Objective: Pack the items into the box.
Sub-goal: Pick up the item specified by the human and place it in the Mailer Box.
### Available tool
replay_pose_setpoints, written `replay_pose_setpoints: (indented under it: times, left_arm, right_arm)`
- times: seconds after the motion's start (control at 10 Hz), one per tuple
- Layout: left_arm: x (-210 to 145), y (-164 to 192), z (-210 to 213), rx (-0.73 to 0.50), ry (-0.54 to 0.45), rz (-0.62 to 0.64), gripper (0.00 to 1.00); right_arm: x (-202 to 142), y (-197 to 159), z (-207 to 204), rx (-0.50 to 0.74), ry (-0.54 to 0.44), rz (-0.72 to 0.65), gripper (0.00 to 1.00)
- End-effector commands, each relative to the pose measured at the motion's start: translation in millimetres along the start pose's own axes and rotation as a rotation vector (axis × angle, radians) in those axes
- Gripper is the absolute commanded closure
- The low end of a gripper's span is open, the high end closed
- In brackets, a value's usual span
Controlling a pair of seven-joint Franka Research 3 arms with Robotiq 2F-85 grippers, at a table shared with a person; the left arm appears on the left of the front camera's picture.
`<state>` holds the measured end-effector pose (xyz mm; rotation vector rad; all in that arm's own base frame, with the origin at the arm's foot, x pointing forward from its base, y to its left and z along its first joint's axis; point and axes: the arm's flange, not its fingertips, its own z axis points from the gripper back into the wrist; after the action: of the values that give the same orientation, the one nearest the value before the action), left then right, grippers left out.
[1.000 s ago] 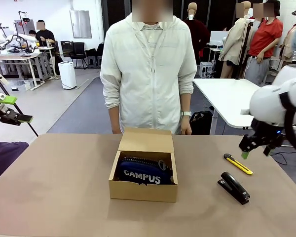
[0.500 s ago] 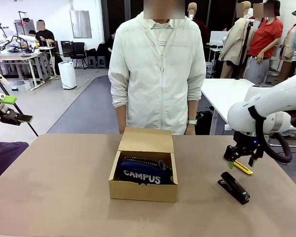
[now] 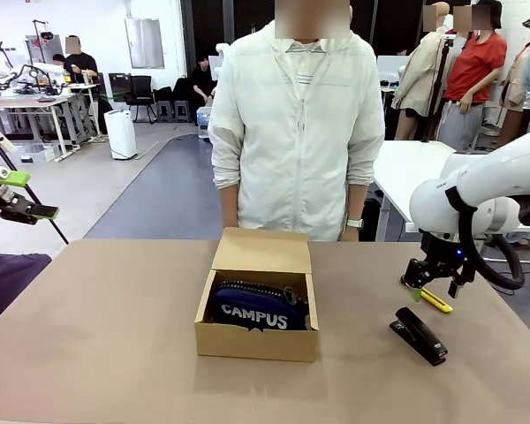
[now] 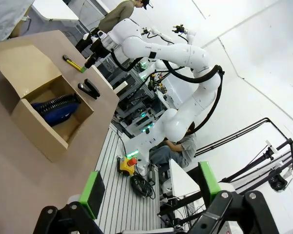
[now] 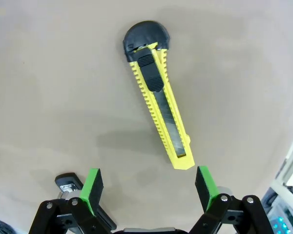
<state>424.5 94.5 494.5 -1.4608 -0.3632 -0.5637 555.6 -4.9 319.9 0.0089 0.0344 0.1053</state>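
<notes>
Bearing box (image 3: 256, 341), tan table (image 3: 88, 353), grey floor (image 3: 150, 190) behind

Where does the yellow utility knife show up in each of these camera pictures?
Front view: the utility knife lies at right on the table, just under the right gripper, beyond the black stapler.
Left wrist view: the utility knife is at upper left, small, past the black stapler.
Right wrist view: the utility knife is in the centre, lying diagonally with its black end at the top.
Shared landmark: the right gripper, open above the knife.
</notes>
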Motion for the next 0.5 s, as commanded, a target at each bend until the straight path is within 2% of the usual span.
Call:
replay_pose_setpoints:
  times: [0.0, 0.1, 0.4]
  left_arm:
    - [-2.2, -1.2, 3.0, -0.006, 0.015, -0.015, 0.00]
    - [-2.2, -1.2, 3.0, -0.006, 0.015, -0.015, 0.00]
    - [-2.2, -1.2, 3.0, -0.006, 0.015, -0.015, 0.00]
  right_arm:
    - [5.6, 0.8, 0.4, 0.061, 0.066, 0.261, 0.00]
    - [1.2, 3.2, 1.7, 0.067, 0.074, 0.403, 0.00]
    - [-2.3, 9.0, -1.4, -0.044, 0.008, 0.490, 0.00]
